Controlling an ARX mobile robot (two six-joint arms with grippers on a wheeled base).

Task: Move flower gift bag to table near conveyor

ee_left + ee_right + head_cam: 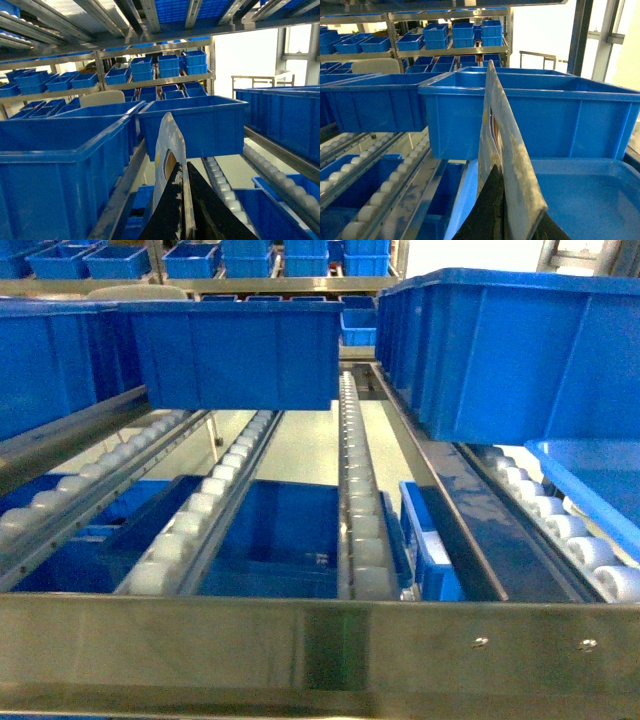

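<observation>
the head view looked down on the conveyor, steel-framed lanes of small white rollers carrying blue bins, with no arm in sight and neither the flower gift bag nor the worktop showing in any view. each wrist view showed only a pale scuffed finger of the left hand and another of the right hand rising before the bins. whether either hand was spread or pressed together could not be told.

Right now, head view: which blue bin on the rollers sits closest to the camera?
The lighter blue open bin at the right edge; it overhangs the right lane, while the middle bin sits farther back.
</observation>
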